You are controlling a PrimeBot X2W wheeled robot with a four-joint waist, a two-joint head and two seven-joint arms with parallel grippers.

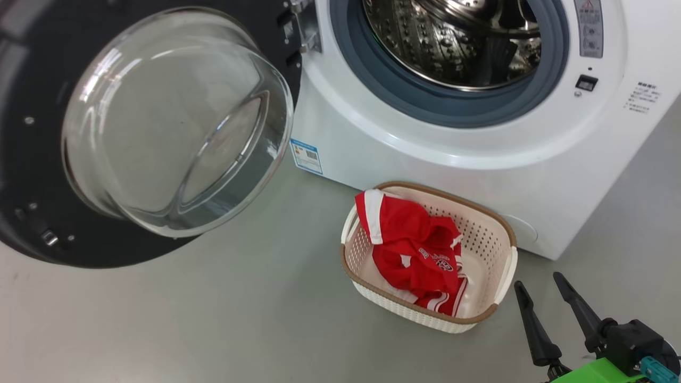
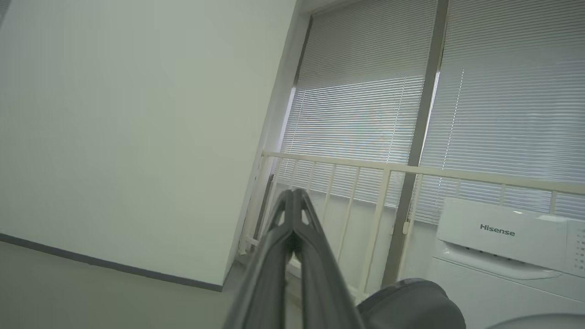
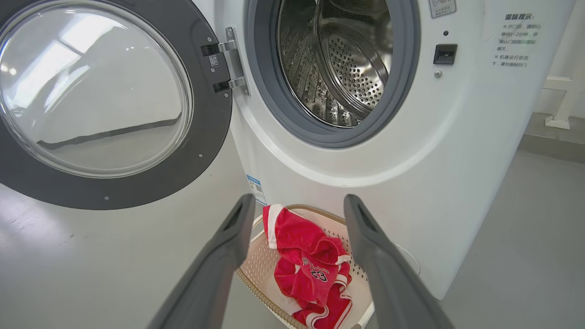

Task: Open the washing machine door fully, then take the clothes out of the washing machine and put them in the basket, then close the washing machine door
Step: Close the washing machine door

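Right of the basket [image 1: 415, 311], right fingers [image 1: 533, 324] spread empty, left fingers [image 2: 272, 260] pressed together; door [image 1: 175, 122] swung wide, bare floor [image 1: 239, 298] between, red clothes [image 1: 415, 244] crumpled inside basket.

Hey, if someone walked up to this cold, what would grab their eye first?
The red clothes heaped in the cream basket on the floor, right in front of the washing machine. Next, the big black door with its bulging glass, swung wide open at the left, and the steel drum, empty as far as it shows.
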